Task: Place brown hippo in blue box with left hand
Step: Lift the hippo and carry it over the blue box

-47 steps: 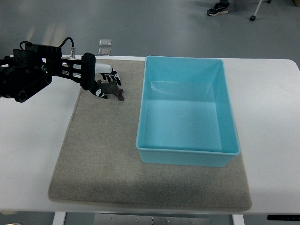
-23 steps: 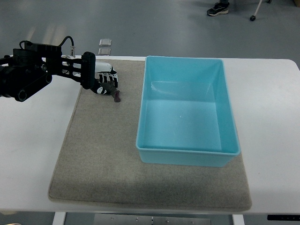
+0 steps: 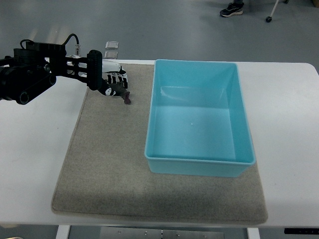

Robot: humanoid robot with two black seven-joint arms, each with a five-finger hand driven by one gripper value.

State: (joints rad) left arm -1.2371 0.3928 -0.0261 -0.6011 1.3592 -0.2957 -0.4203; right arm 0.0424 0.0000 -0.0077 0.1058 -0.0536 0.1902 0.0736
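My left hand (image 3: 114, 84) reaches in from the left edge over the far left part of the grey mat (image 3: 109, 164). Its fingers are curled around the brown hippo (image 3: 123, 94), which hangs from the hand with one end poking out below and to the right. The hippo looks lifted slightly off the mat. The blue box (image 3: 199, 117) stands open to the right of the hand, with nothing in it. The right arm is out of view.
The mat lies on a white table (image 3: 35, 149). A small clear square object (image 3: 111, 45) sits on the floor beyond the table's far edge. A person's shoe (image 3: 232, 9) shows at the top.
The left hand closed tighter on the hippo and rose slightly toward the far side. The hippo turned from lying flat to hanging from the fingers.
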